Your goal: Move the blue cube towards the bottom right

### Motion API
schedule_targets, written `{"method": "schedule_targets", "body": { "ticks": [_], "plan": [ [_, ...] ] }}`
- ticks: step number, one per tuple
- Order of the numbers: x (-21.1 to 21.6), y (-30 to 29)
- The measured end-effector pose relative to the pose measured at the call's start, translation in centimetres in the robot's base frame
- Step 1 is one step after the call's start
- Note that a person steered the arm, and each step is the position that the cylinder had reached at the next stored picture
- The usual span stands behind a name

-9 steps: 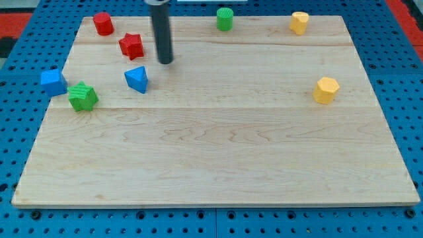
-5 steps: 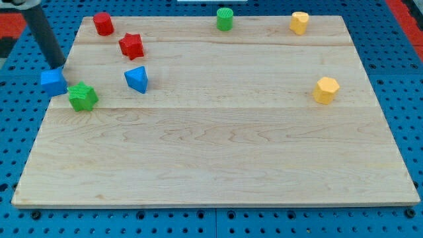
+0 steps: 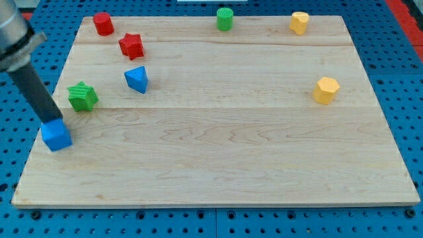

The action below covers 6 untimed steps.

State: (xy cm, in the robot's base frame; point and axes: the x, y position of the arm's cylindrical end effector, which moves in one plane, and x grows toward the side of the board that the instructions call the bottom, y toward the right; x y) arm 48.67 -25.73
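Board's left edge: blue cube (image 3: 56,135) under my tip (image 3: 53,121).

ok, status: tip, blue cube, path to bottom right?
My tip at the blue cube's top-left edge, contact likely. Cube at the board's left edge. Nothing on the path to the bottom right; green star behind.

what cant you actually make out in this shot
- My tip: its very end meets the top of the blue cube at the board's left edge; true contact cannot be confirmed from this one view.
- The rod's upper part and the arm: cut off by the view's top-left corner.
- The blue cube's underside and far faces: hidden by the cube itself.
- The wooden board: its bottom-right corner sits at the view's edge.
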Motion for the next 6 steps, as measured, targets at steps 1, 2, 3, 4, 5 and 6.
{"method": "schedule_targets", "body": {
  "ticks": [1, 2, 3, 4, 5, 6],
  "plan": [
    [0.7, -3.9],
    [3.4, -4.3],
    [3.3, 1.3],
    [2.0, 6.7],
    [3.5, 9.0],
    [7.6, 10.2]
  ]
}}
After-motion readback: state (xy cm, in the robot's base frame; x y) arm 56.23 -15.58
